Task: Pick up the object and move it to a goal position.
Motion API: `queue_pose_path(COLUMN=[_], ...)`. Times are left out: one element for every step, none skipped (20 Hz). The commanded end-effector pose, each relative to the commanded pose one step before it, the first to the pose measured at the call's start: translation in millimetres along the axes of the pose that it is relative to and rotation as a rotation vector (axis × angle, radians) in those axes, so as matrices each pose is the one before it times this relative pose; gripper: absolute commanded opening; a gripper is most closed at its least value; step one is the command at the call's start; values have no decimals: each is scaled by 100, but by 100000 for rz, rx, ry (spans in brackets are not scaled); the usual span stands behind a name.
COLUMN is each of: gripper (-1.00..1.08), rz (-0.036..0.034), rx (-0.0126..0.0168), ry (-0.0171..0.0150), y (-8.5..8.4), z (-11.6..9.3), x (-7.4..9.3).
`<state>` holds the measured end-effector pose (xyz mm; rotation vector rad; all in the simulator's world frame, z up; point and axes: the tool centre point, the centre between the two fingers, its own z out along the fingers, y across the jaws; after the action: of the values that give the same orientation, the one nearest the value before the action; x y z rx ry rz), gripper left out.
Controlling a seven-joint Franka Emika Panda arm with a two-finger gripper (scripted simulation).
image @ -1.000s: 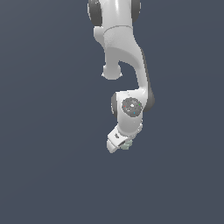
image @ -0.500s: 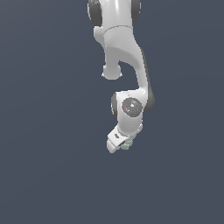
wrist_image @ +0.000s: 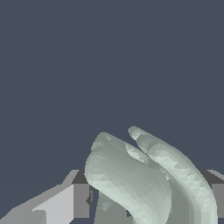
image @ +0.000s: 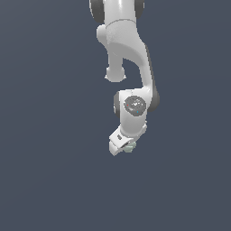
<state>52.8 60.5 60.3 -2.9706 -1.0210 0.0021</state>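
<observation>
Pale mint-green and matte, the object (wrist_image: 144, 179) fills the lower part of the wrist view, a lumpy mass with two curved, finger-like lobes rising from it side by side, their faceted surfaces catching soft light. It sits between the grey fingers (wrist_image: 61, 203) of the gripper (wrist_image: 146, 197): one finger shows plainly on one side, with a dark pad face touching the object's flank, and the edge of the other shows at the opposite side. The jaws are closed on the object, gripping it.

From the exterior view, the white arm (image: 128, 58) hangs down from the top edge of the frame, bends at a round joint with a grey disc (image: 134, 106), and ends in the gripper (image: 124, 146), tilted toward the exterior view's left. A small fleck of the mint-green object (image: 130, 147) peeks out at the gripper's tip, just beside the white housing.

No brand, label or writing can be read anywhere; the small dark mark on the gripper housing and the specks on the joint disc are too small to make out.

All around the arm is a plain, even slate-blue field with no visible edge, seam or surface line, so whether a bench lies beneath cannot be told. Open room shows on every side of the gripper, below it and to both sides.
</observation>
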Motion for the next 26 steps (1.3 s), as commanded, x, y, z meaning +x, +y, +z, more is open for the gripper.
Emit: queue_pose_path(gripper=[-100, -100, -100, -100, -100, -100, -100, -100, -100, -100, -100, -100, -100, -100, -100, -100, -100, -100, -100, -100, -100, -100, -100, -100, -100, -100], rz=[24, 0, -26, 0, 0, 0, 0, 0, 0, 0, 0, 0, -69, 0, 0, 0, -20, 0, 0, 0, -30, 0, 0, 0, -24, 0], rx=[-86, 0, -45, 0, 0, 0, 0, 0, 0, 0, 0, 0, 0, 0, 0, 0, 51, 0, 0, 0, 46, 0, 0, 0, 46, 0], ry=[103, 0, -45, 0, 0, 0, 0, 0, 0, 0, 0, 0, -2, 0, 0, 0, 42, 0, 0, 0, 42, 0, 0, 0, 46, 0], y=[144, 54, 41, 65, 71, 76, 82, 88, 93, 97, 101, 105, 70, 106, 106, 106, 107, 106, 107, 107, 105, 109, 110, 111, 115, 114], z=[-1242, -594, -643, -711, -773, -837, -902, -964, -1020, -1070, -1117, -1161, -1181, -1183, -1183, -1184, -1187, -1183, -1181, -1180, -1183, -1176, -1173, -1171, -1172, -1162], x=[-359, -191, -197, -228, -248, -267, -287, -306, -322, -337, -350, -362, -340, -365, -363, -361, -361, -357, -354, -352, -350, -347, -345, -342, -345, -336])
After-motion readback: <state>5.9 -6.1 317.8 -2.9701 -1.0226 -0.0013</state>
